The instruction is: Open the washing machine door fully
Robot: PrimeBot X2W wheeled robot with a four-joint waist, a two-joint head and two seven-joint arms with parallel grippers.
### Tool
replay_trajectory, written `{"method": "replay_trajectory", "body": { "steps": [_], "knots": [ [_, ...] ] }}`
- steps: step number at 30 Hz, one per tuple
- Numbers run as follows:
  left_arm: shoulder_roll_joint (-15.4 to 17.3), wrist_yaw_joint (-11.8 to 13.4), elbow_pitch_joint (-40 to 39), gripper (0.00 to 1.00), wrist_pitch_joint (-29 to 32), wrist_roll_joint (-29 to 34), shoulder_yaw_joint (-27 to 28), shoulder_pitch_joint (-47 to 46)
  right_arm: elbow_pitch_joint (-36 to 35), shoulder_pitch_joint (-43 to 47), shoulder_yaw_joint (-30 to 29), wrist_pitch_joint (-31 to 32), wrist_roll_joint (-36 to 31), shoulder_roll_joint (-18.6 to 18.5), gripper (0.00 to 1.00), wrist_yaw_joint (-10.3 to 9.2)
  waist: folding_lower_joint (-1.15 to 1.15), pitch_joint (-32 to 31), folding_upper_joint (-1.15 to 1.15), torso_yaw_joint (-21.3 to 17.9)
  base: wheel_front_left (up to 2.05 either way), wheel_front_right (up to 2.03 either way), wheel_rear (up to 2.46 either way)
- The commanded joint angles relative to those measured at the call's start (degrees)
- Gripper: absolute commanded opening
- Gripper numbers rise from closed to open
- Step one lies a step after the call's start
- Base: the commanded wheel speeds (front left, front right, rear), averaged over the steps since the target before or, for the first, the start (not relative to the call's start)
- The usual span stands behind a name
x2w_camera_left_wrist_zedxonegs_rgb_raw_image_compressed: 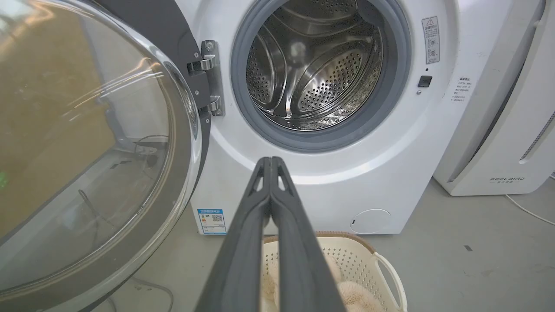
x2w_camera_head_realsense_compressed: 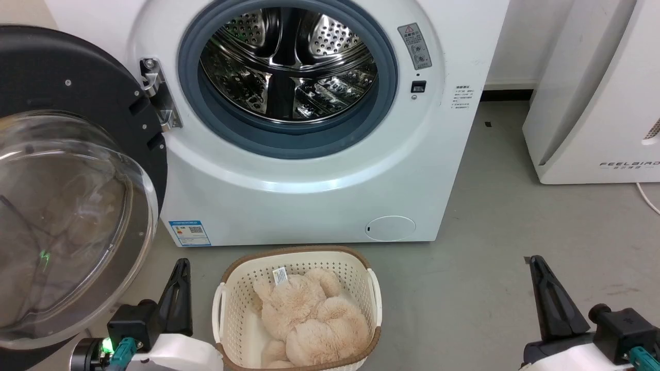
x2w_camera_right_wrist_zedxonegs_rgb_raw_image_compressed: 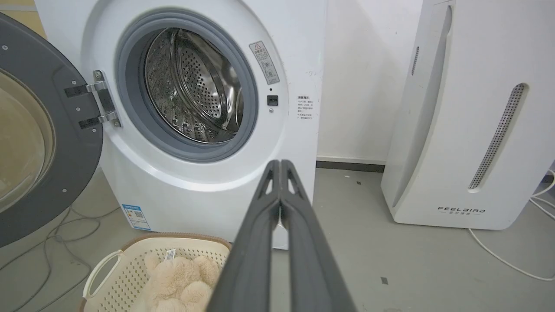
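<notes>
The white washing machine (x2w_camera_head_realsense_compressed: 309, 206) (x2w_camera_left_wrist_zedxonegs_rgb_raw_image_compressed: 390, 151) (x2w_camera_right_wrist_zedxonegs_rgb_raw_image_compressed: 208, 190) faces me with its steel drum exposed. Its round black washing machine door (x2w_camera_head_realsense_compressed: 77, 87) (x2w_camera_left_wrist_zedxonegs_rgb_raw_image_compressed: 86, 143) (x2w_camera_right_wrist_zedxonegs_rgb_raw_image_compressed: 65, 143) with the bulging glass bowl hangs swung wide to the left on its metal hinge (x2w_camera_head_realsense_compressed: 157, 95). My left gripper (x2w_camera_head_realsense_compressed: 181, 264) (x2w_camera_left_wrist_zedxonegs_rgb_raw_image_compressed: 270, 159) is shut and holds nothing, low in front of the machine, just right of the door's lower rim. My right gripper (x2w_camera_head_realsense_compressed: 534, 259) (x2w_camera_right_wrist_zedxonegs_rgb_raw_image_compressed: 280, 162) is also shut and holds nothing, over the floor to the right of the machine.
A cream laundry basket (x2w_camera_head_realsense_compressed: 227, 304) (x2w_camera_left_wrist_zedxonegs_rgb_raw_image_compressed: 381, 264) (x2w_camera_right_wrist_zedxonegs_rgb_raw_image_compressed: 108, 264) holding a beige plush toy (x2w_camera_head_realsense_compressed: 309, 319) stands on the grey floor before the machine, between my arms. A white FEELBIRD appliance (x2w_camera_head_realsense_compressed: 593, 103) (x2w_camera_right_wrist_zedxonegs_rgb_raw_image_compressed: 468, 130) stands at the right. Cables (x2w_camera_right_wrist_zedxonegs_rgb_raw_image_compressed: 503, 255) lie on the floor.
</notes>
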Motion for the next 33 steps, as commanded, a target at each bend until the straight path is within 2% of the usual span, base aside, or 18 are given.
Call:
{"method": "replay_trajectory", "body": {
  "steps": [1,33],
  "knots": [
    [0.02,0.34,-0.42,0.00,0.33,0.46,-0.06,0.07,0.20,-1.01,0.11,0.26,-0.62,0.08,0.00,0.01,0.00,-0.01,0.00,0.02,0.00,0.00,0.00],
    [0.03,1.12,-2.65,0.00,4.07,1.77,-1.24,0.12,0.71,-2.13,0.74,3.91,-1.82,0.14,0.00,0.03,0.00,-0.25,0.00,0.48,0.00,0.00,0.00]
  ]
}}
